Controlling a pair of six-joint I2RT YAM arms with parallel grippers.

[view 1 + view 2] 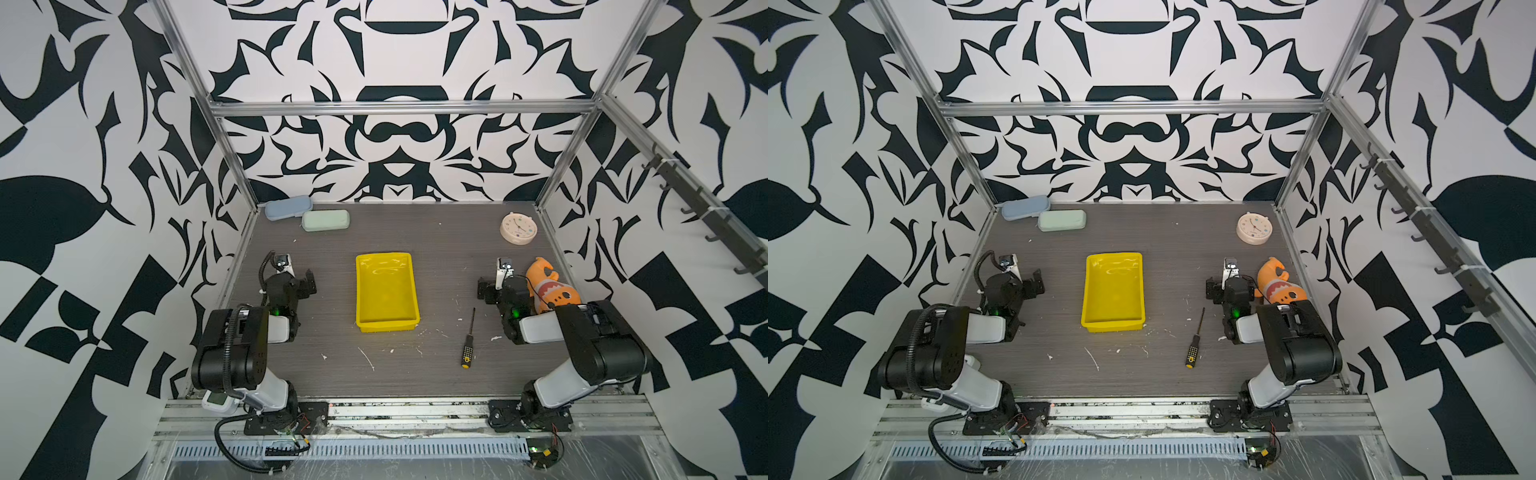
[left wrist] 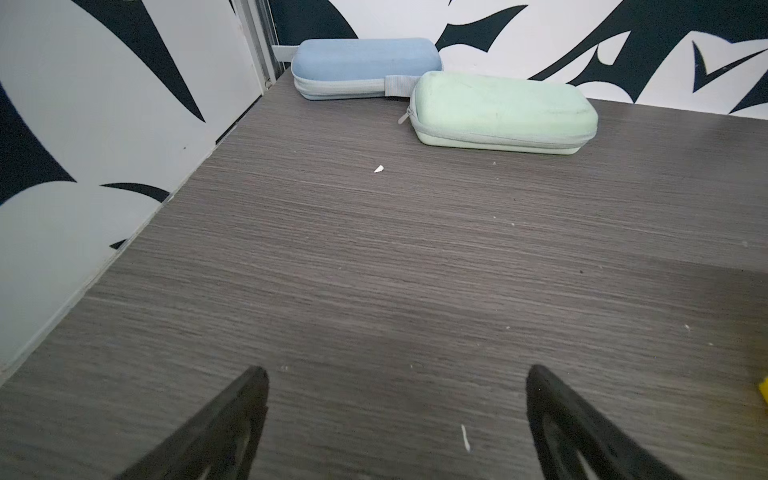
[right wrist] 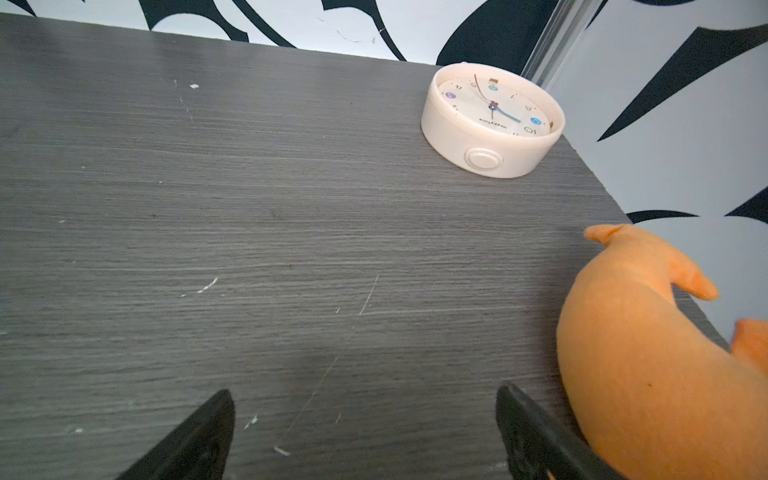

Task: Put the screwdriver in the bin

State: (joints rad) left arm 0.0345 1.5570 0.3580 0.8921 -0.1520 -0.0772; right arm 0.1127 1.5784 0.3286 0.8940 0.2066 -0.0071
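The screwdriver (image 1: 468, 341) (image 1: 1194, 341) lies flat on the grey tabletop, right of the bin's near right corner. Its yellow-capped black handle points to the front and its thin shaft to the back. The bin (image 1: 386, 291) (image 1: 1113, 291), a shallow yellow tray, sits mid-table with nothing in it; one corner (image 2: 764, 388) shows in the left wrist view. My left gripper (image 2: 397, 370) (image 1: 296, 279) hovers open left of the bin, over bare table. My right gripper (image 3: 365, 390) (image 1: 503, 283) hangs open and holds nothing, beyond the screwdriver's tip and to its right.
A pale blue case (image 1: 289, 208) (image 2: 365, 62) and a green case (image 1: 325, 220) (image 2: 503, 110) lie at the back left. A cream clock (image 1: 518, 227) (image 3: 492, 120) rests at the back right. An orange plush toy (image 1: 548, 286) (image 3: 648, 361) lies close beside my right gripper.
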